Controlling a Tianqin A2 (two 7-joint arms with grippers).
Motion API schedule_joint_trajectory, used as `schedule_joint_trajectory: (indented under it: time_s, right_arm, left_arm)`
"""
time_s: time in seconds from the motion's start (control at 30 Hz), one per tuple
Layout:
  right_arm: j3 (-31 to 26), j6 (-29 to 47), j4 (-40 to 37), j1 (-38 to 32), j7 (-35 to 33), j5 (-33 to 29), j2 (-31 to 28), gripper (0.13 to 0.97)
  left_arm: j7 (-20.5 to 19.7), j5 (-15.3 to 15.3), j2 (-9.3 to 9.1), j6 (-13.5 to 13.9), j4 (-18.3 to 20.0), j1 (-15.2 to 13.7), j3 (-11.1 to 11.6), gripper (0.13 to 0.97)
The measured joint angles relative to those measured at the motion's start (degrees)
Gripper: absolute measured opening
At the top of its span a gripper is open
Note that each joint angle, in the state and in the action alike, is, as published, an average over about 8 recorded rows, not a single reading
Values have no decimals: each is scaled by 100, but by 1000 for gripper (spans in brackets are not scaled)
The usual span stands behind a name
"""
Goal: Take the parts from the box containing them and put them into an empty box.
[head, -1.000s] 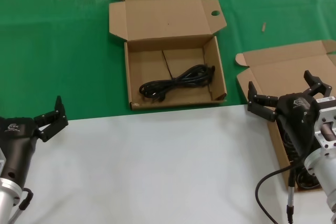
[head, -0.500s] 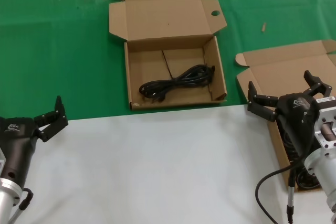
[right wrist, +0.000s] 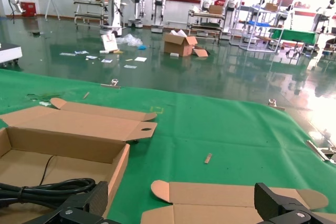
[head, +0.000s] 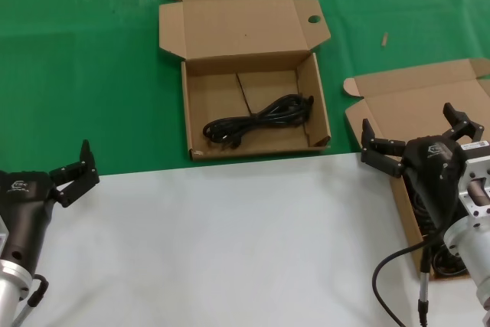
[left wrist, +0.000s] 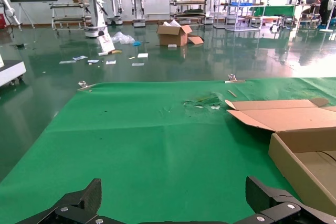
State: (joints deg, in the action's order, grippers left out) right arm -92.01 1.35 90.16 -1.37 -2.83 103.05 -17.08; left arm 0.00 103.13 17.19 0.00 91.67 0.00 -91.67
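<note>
The box with the round-holed lid flap [head: 314, 19] stands open at the middle back; one coiled black power cord [head: 256, 120] lies in it, also in the right wrist view [right wrist: 47, 190]. The plain-lidded box [head: 413, 101] with a rounded corner tab [head: 351, 86] is at the right. My right gripper [head: 413, 132] hovers open and empty over it and hides most of its inside; dark cords [head: 446, 259] show beside the arm. In the right wrist view the gripper [right wrist: 181, 195] spans that lid [right wrist: 236, 198]. My left gripper [head: 73, 170] is open and empty at the near left [left wrist: 173, 192].
A green cloth [head: 84, 74] covers the far half of the table and a white surface [head: 230, 243] the near half. The holed box's wall [left wrist: 294, 166] shows in the left wrist view. A small scrap [head: 384, 38] lies on the cloth at the back right.
</note>
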Motion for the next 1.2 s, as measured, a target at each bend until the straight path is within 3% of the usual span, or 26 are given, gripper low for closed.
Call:
schedule_joint_trajectory:
  time_s: [1.2]
  right_arm:
    - [0,0,0,0,0,0,0,966]
  left_arm:
    - [0,0,0,0,0,0,0,966]
